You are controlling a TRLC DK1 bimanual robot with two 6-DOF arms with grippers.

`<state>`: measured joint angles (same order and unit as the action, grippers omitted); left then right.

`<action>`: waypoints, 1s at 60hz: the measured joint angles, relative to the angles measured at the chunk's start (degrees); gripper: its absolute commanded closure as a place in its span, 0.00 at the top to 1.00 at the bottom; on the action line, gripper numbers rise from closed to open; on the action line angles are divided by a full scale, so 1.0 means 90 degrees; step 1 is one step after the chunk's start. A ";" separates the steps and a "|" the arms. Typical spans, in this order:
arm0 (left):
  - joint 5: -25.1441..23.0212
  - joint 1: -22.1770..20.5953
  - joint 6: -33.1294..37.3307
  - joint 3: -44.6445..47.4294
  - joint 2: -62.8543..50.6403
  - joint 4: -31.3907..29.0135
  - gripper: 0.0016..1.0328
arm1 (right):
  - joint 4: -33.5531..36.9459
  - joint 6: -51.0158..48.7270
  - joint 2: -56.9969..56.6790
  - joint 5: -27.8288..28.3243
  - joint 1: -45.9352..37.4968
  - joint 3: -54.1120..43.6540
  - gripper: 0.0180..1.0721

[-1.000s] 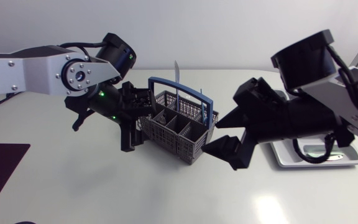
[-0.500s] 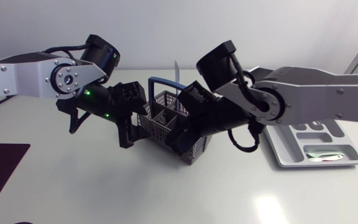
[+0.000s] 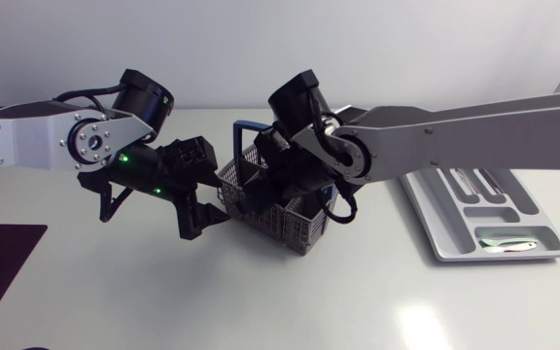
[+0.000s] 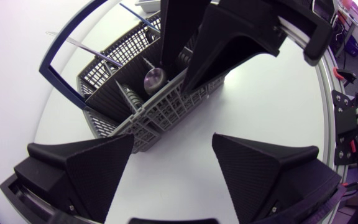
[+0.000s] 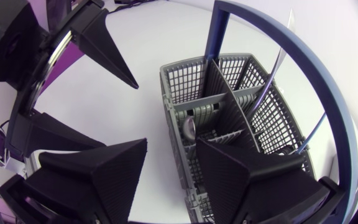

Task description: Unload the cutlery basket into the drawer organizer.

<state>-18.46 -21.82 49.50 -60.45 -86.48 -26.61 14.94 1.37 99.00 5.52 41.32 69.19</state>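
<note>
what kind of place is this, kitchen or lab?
Likely a robotics lab bench, not a kitchen: a left arm and right arm work over a white table, with a cutlery basket and drawer organizer set out on it.

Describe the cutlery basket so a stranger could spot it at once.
Start at the middle of the white table. The cutlery basket is the grey mesh box there; unlike the flat organizer tray nearby, it has a blue hoop handle.
</note>
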 measured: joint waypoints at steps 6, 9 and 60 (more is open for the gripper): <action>-0.0049 0.0015 -0.0002 0.0117 0.0024 0.0102 0.86 | -0.0131 0.0044 0.0114 -0.0325 0.0058 0.0029 0.42; -0.0073 0.0015 -0.0002 0.0192 0.0032 0.0136 0.86 | -0.0221 0.0068 0.0155 -0.0481 0.0097 0.0027 0.42; -0.0117 0.0015 -0.0051 0.0595 0.0325 0.0350 0.86 | -0.0733 0.0185 0.0289 -0.0928 0.0219 -0.0046 0.12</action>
<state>-19.51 -21.69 49.04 -55.09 -83.55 -23.46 8.34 3.03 101.60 -2.83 43.29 68.77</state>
